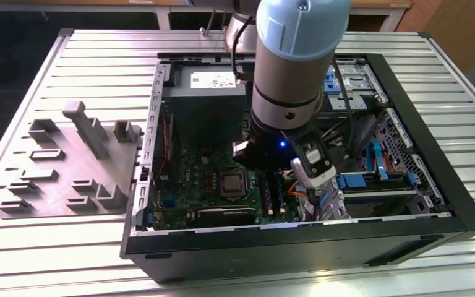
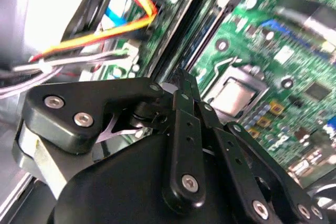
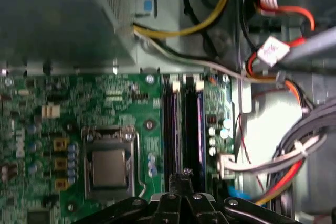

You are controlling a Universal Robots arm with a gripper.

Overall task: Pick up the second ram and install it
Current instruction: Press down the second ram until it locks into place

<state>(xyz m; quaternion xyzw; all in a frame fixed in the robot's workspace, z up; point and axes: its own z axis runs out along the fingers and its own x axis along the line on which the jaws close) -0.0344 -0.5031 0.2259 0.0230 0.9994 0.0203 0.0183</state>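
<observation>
My gripper (image 3: 184,173) is down inside the open computer case (image 1: 435,204), with its fingertips pressed together at one end of the motherboard's black memory slots (image 3: 184,129). It is shut, and no gap or object shows between the fingertips (image 2: 185,85). Two long dark strips run side by side in the slots (image 2: 202,22), one edged in blue. I cannot tell whether either strip is the second ram or a bare slot. In the exterior view the arm (image 1: 291,74) stands over that spot on the green motherboard (image 1: 196,179).
A grey holder tray (image 1: 64,167) with upright tabs lies on the slatted table at the exterior view's left. The metal-capped processor socket (image 3: 109,167) sits beside the slots. Red, yellow and white cables (image 3: 273,51) and a drive cage (image 1: 370,182) crowd the other side.
</observation>
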